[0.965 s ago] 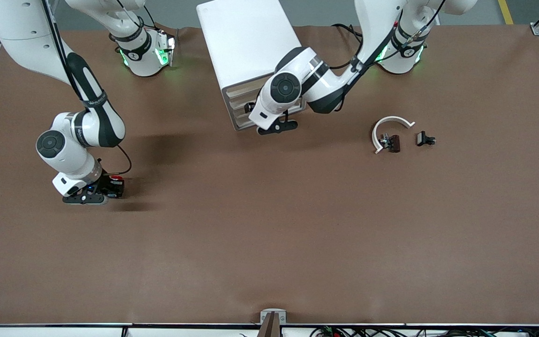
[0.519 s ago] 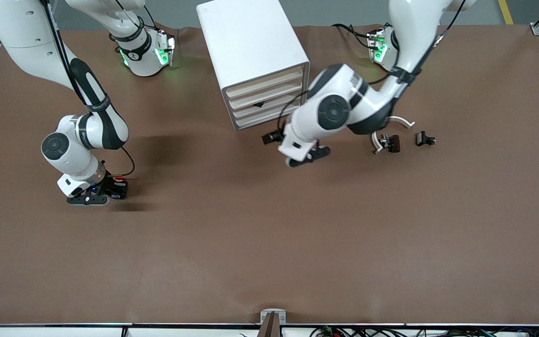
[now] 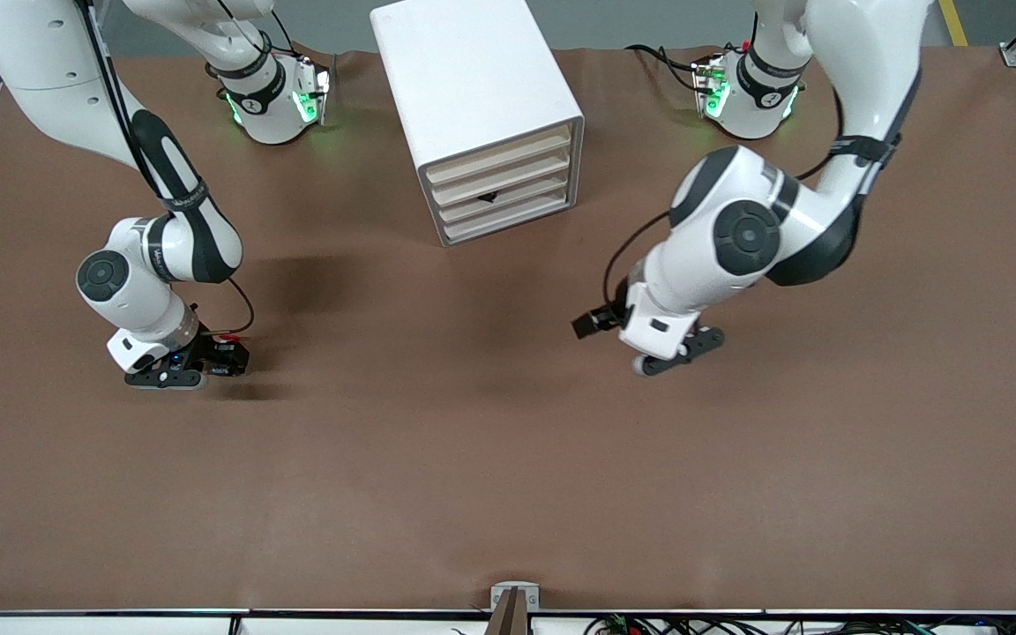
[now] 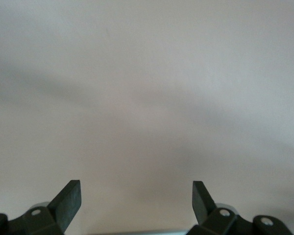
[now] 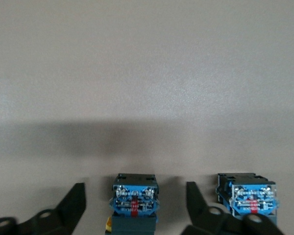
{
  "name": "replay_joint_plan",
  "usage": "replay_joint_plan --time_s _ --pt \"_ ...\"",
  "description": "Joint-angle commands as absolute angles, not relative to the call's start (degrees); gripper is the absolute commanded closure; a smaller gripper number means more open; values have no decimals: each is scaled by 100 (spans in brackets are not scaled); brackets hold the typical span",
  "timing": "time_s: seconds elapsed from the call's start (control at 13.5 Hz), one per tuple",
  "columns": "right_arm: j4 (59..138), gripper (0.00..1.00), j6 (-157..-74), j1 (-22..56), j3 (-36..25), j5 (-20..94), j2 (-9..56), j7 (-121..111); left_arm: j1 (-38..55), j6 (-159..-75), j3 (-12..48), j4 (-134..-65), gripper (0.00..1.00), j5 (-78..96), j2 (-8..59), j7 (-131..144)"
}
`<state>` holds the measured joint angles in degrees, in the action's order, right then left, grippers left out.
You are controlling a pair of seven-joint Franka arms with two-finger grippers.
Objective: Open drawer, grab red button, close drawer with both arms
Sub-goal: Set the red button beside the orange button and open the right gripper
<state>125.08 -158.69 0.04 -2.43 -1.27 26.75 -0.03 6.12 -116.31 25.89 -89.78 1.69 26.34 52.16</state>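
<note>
Front view: the right claw (image 3: pixel 175 370) sits low over the brown bench (image 3: pixel 490 476) at the right arm's end, a red-capped push-button (image 3: pixel 227 339) touching its tip. The white box cabinet (image 3: pixel 473 106) shows all four pale drawers (image 3: pixel 504 190) shut. The left claw (image 3: pixel 676 353) hangs over bare bench, moving away from the cabinet.

Left wrist view: left claw spread wide, nothing held.

Right wrist view: the blue-bodied button (image 5: pixel 134 200) lies between the spread fingers (image 5: pixel 71 205), untouched; a second button (image 5: pixel 246 196) sits just beside.

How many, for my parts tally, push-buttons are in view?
2. One button sits between the open fingers of the right gripper; the other button lies beside it, outside one finger. More may hide in the cabinet.
</note>
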Motion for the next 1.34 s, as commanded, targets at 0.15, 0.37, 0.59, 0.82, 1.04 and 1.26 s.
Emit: replay_joint_plan --time_s 0.15,0.37,0.59,0.82,1.04,1.26 --pt "12340 0 -15768 -193 -123 -61 2453 -79 -25 -11523 2637 -8808 0 -737 2347 4993" --pt "11658 0 -14236 -176 -123 -62 2180 -79 -254 -11006 2619 -8325 0 -923 2338 4274" --pt "10708 0 -12660 -167 -123 -62 2118 -79 -692 -10811 2645 -8253 0 -923 2259 3370" --pt "9768 0 -11159 -167 -132 -79 1987 -88 -1045 -10356 2637 -8244 0 -888 1847 2682" --pt "8617 0 -9602 -228 -184 -149 1978 -306 -1484 -9522 2654 -8270 0 -791 1329 2392" --pt "7851 0 -8764 -535 -193 -88 1969 -727 -1775 -9168 2646 -8305 0 -492 872 1549"
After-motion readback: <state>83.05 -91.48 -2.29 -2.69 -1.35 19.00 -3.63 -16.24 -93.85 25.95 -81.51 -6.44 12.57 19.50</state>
